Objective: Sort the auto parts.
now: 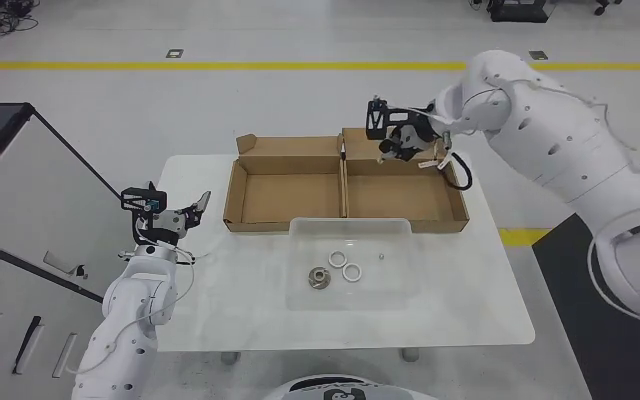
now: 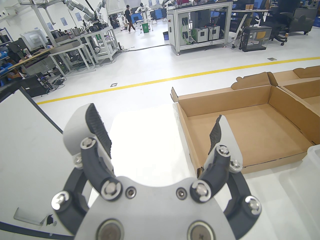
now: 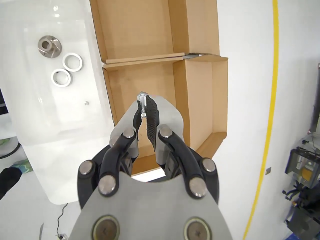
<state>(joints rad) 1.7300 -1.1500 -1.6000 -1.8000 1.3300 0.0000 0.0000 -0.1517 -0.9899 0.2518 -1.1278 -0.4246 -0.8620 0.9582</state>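
My right tool (image 3: 146,116): pinching 1 bolt (image 3: 142,102), long axis in line with tool, head outward | right box (image 3: 195,88): directly beneath | my left tool (image 2: 156,116): spread, bench (image 1: 450,300) left edge.

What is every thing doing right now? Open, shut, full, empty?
Right hand, shut on the bolt, over the right box.
Bolt, held in the air.
Left hand, open, empty.
Left box, open, empty.
Right box, open, empty.
Clear tray, holds a metal hub, two white rings, a tiny piece.
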